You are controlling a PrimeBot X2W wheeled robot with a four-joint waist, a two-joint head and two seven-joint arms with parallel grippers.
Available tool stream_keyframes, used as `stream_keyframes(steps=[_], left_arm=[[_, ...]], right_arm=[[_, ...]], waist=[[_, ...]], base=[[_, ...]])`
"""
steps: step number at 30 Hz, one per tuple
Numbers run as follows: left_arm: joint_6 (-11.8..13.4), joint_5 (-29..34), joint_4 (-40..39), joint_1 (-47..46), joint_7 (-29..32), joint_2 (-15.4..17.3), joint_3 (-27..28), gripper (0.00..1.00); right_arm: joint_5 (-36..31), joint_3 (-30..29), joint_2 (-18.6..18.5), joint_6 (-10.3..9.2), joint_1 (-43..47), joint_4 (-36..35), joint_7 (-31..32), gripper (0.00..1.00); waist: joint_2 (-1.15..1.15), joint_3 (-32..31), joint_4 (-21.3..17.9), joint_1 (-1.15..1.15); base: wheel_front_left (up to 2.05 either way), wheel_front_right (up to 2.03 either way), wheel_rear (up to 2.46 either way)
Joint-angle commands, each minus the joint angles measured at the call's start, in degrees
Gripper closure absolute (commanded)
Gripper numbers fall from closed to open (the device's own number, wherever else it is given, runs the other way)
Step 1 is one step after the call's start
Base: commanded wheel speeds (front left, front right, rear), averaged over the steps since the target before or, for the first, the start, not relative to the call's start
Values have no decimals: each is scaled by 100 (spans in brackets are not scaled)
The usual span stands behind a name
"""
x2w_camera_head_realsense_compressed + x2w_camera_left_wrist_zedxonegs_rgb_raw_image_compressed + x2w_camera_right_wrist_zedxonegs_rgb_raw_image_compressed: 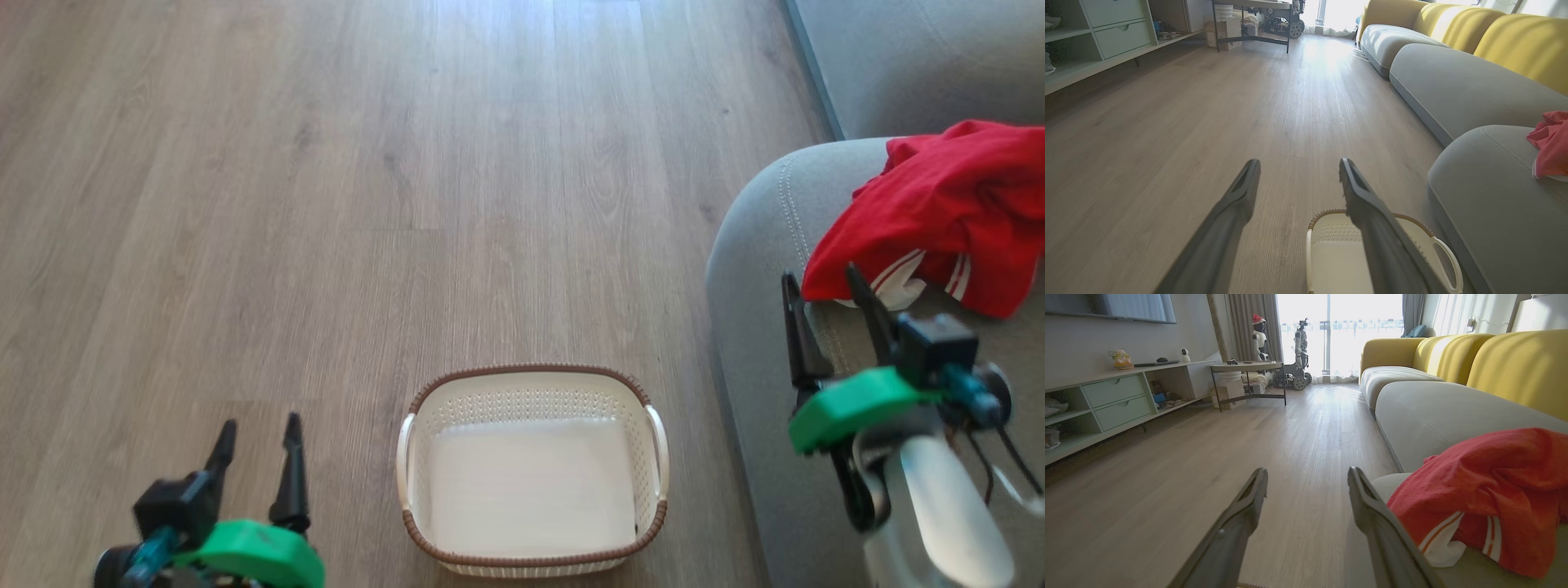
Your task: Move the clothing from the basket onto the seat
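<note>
The cream basket [532, 384] with its brown braided rim stands on the wood floor at the bottom centre, with nothing inside. Its far rim [1327, 213] pokes out behind my left gripper's right finger in the left wrist view. Red clothing [939, 212] with white stripes lies crumpled on the grey seat [759, 245] at the right, also as clothing [1486, 498] and clothing [1551, 143] in the wrist views. My right gripper [822, 276] hovers open over the seat's front edge, just left of the clothing, holding nothing. At the lower left my left gripper [260, 425] stands open above the floor, left of the basket.
More grey seat cushions [1453, 85] with yellow backrests [1515, 363] run along the right. A low pale-green cabinet [1114, 400] lines the left wall. A small dark-framed table [1247, 375] and other robots [1300, 347] stand at the far end by the bright window.
</note>
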Motion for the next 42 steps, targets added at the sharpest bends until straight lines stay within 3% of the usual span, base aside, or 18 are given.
stream_keyframes(steps=[1, 7, 19, 29, 42], left_arm=[[29, 53, -235, -89, -71, 195, 393, 0], [-117, 224, -389, 443, -72, 177, 768, 0], [-164, 439, -427, 992, -72, 172, 1111, 0], [-256, 604, -533, 1181, -72, 42, 1433, 0], [-400, 653, -389, 1216, -72, 17, 1420, 0]], right_arm=[[58, 125, 58, -2, -32, -312, -51, 0], [450, 360, 63, -2, 540, -716, -50, 0], [641, 664, 65, -2, 1308, -1297, 53, 0], [669, 675, 65, -2, 1591, -1400, 123, 0], [667, 670, 65, -2, 1636, -1373, 119, 0]], waist=[[0, -18, 35, 0], [0, -92, 62, 0], [0, -202, 71, 0], [0, -233, 83, 0], [0, -259, 56, 0]], base=[[0, 0, 0], [0, 0, 0], [0, 0, 0], [0, 0, 0], [0, 0, 0]])
